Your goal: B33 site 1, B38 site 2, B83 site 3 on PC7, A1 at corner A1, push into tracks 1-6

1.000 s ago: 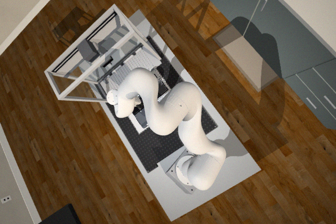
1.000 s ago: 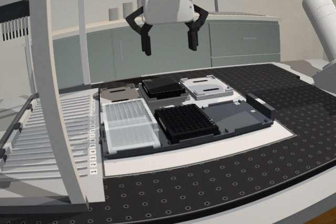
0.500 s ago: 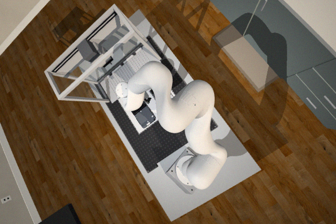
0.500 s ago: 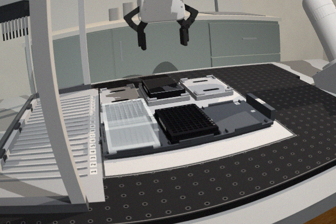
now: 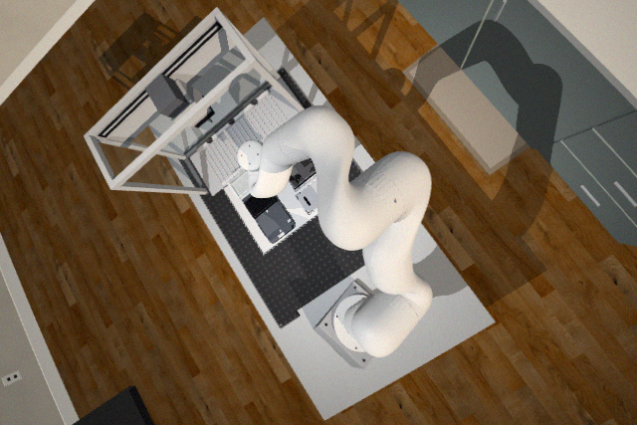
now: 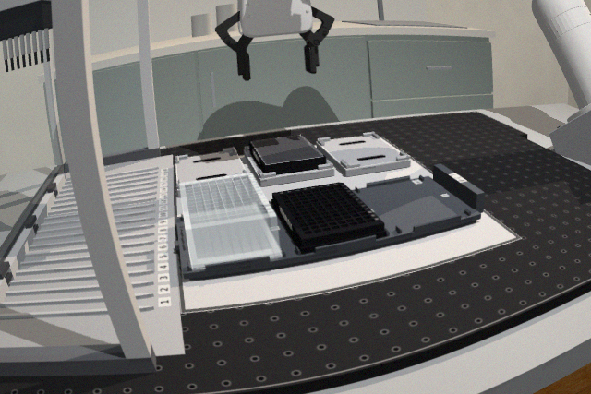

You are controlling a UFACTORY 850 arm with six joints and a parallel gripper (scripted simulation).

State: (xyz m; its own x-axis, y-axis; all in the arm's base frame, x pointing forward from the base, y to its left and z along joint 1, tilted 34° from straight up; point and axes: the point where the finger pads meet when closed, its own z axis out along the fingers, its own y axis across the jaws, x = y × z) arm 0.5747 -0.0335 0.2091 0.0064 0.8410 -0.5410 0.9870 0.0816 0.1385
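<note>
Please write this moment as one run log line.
end effector: open, empty, raised; carrier: clear plate, black plate loaded; middle nest: dark plate

The claw hangs high above the far row of nests, its fingers spread wide with nothing between them. On the dotted black desk a white apron carries the dark plate carrier. A clear plate lies at its left end, a black well plate in the middle, and the right site by the handle is bare. Behind, the middle nest holds a black plate. Numbered rails lie to the left.
</note>
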